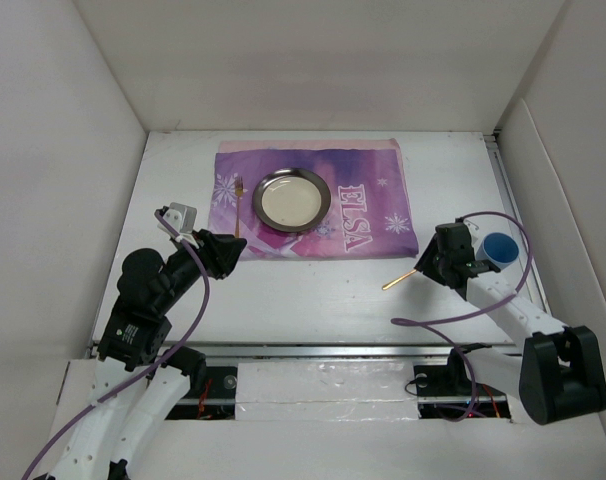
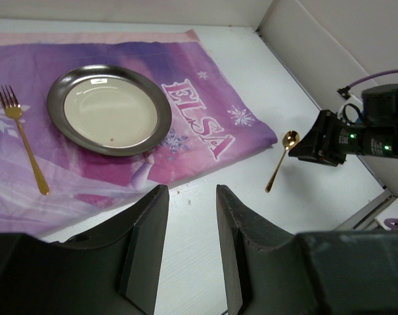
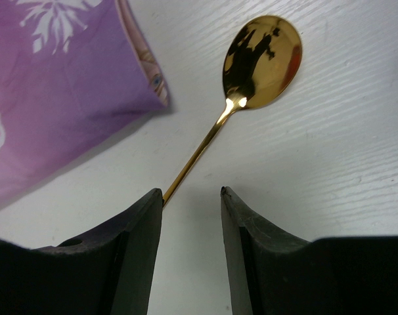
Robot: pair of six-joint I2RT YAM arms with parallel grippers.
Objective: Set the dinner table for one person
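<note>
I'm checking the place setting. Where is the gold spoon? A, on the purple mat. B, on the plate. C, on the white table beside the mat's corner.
C: the spoon lies on the bare white table, just off the corner of the mat.

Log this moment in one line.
plate, fork on mat | spoon on table beside mat | left jaws open, empty | right jaws open at spoon handle

One plate [image 1: 323, 196], fork [image 1: 237, 206], spoon [image 1: 399, 279], cup [image 1: 499, 247], mat [image 1: 378, 172]

Soft even light, faint shadows
</note>
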